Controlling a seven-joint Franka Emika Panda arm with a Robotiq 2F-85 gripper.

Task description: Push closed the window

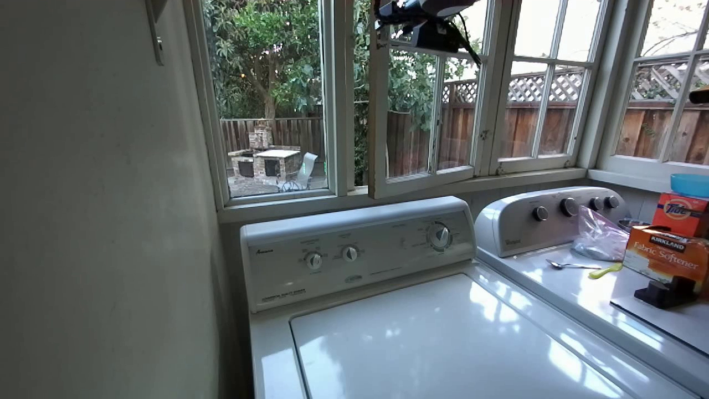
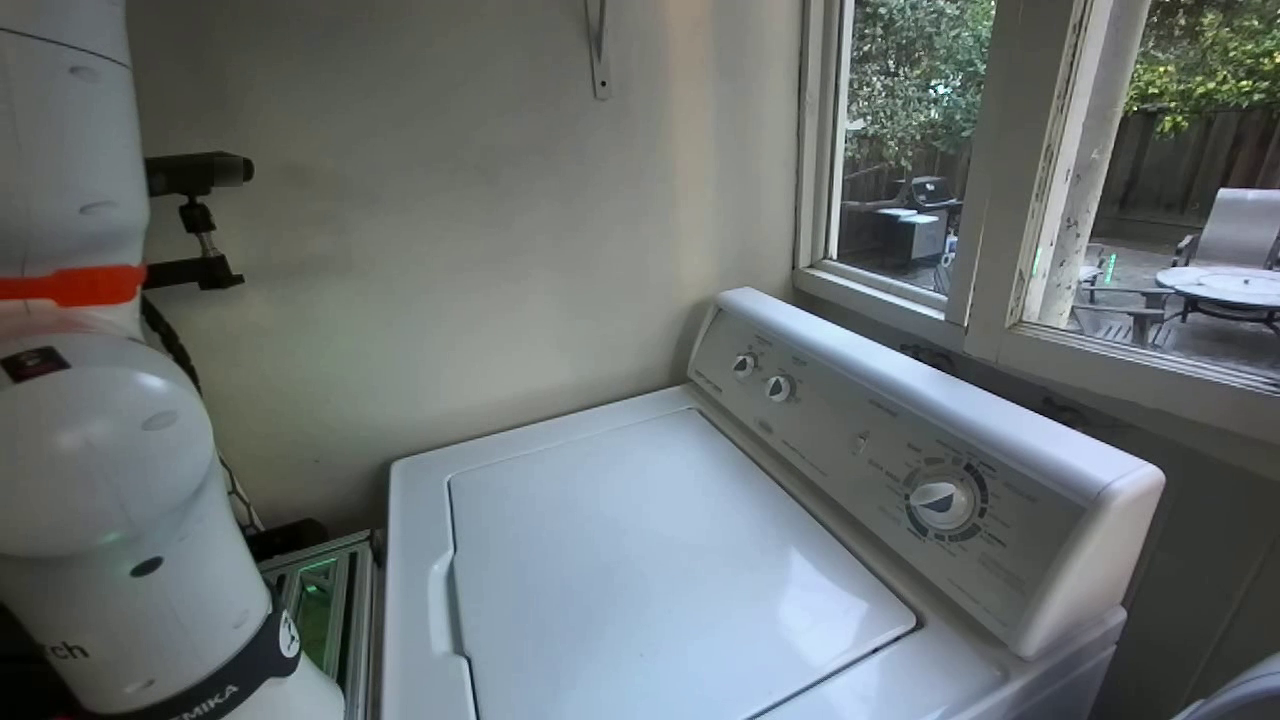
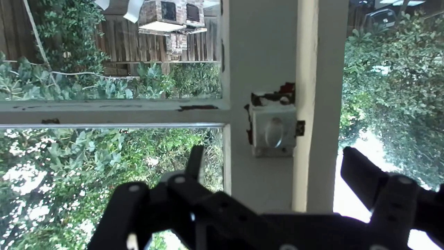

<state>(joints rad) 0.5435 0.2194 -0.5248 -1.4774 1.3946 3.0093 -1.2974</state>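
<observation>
The window (image 1: pixel 379 127) is a narrow white-painted hinged sash with thin bars across its glass. In an exterior view it stands ajar. Its free left edge juts into the room above the washer panel, with a gap beside it. In the wrist view, which is upside down, its stile (image 3: pixel 260 184) carries a small latch with a knob (image 3: pixel 274 132). My gripper (image 3: pixel 273 151) is open and empty. Its fingers spread to either side of the stile; contact cannot be told. The wrist and gripper (image 1: pixel 432 25) also show at the top of the exterior view, in front of the sash.
The washer's control panel (image 1: pixel 365 260) stands below the sash. Another machine's panel (image 1: pixel 554 216) is beside it, with a fabric softener box (image 1: pixel 667 255), a plastic bag (image 1: pixel 598 244) and a spoon (image 1: pixel 573 266). A plain wall (image 2: pixel 450 250) borders the washer. The arm (image 2: pixel 120 450) rises there.
</observation>
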